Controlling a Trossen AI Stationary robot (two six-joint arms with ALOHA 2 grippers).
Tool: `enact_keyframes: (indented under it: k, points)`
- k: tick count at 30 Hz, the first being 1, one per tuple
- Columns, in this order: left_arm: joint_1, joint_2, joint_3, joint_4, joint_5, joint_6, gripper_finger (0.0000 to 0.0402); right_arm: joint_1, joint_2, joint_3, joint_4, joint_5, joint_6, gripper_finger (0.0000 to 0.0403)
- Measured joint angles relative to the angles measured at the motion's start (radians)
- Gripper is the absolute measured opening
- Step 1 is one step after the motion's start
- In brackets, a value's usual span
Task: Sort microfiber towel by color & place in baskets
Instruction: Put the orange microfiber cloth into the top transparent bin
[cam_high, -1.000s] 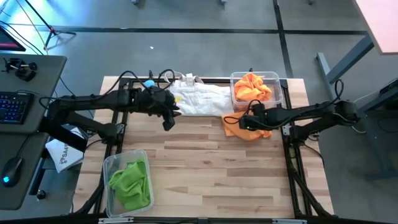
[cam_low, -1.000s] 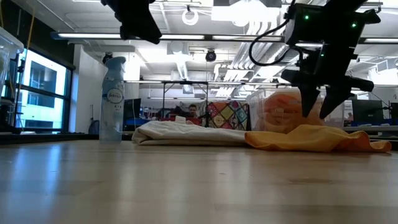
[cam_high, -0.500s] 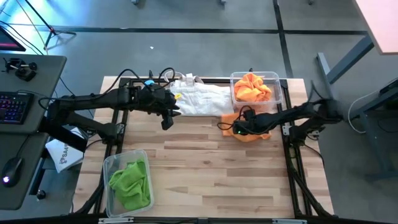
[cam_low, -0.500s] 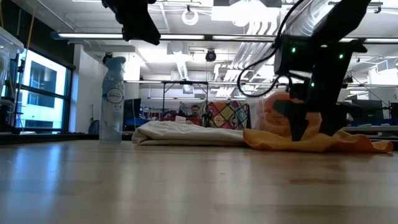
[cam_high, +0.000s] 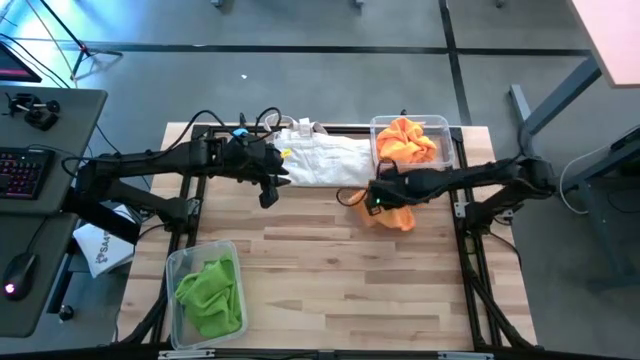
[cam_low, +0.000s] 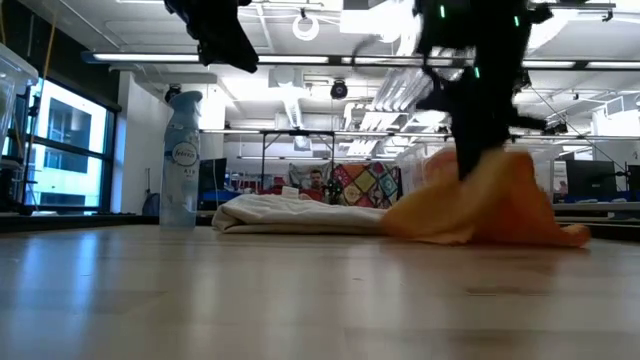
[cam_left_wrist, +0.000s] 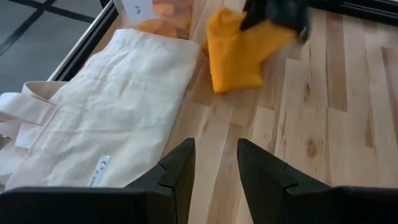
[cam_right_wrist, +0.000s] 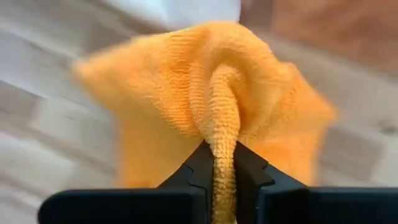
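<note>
A: What do you see on the table (cam_high: 330, 270), largest things first?

B: You see the white bag (cam_high: 318, 160) lying flat along the far edge, between the two arms. The basket (cam_high: 178, 268) at the near left corner holds green towels (cam_high: 210, 296). The far basket (cam_high: 448, 146), at the far right just beside the bag, holds orange towels (cam_high: 408, 140). A spray bottle (cam_low: 180, 160) stands upright to the left of the bag in the low view.

A: Where is the towel you are handling?

B: The orange towel (cam_high: 392, 204) sits just in front of the far basket, beside the bag's right end. It is gathered into a peak; its lower folds rest on the wood in the low view (cam_low: 480, 205).

A: And your right gripper (cam_high: 378, 196)?

B: It is at the top of that peak. In its wrist view the fingers (cam_right_wrist: 194, 169) pinch a ridge of the orange cloth (cam_right_wrist: 211, 112) between them.

A: And your left gripper (cam_high: 268, 192)?

B: It hangs above the table by the bag's left end, touching nothing. In its wrist view the fingers (cam_left_wrist: 180, 168) stand slightly apart with bare wood between them.
</note>
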Motion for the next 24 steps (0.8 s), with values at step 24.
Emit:
enact_keyframes:
  k: [24]
  points:
    - [0.045, 0.000, 0.000, 0.007, 0.001, 0.020, 0.0110, -0.285, -0.132, 0.690, -0.350, 0.568, -0.582, 0.0002]
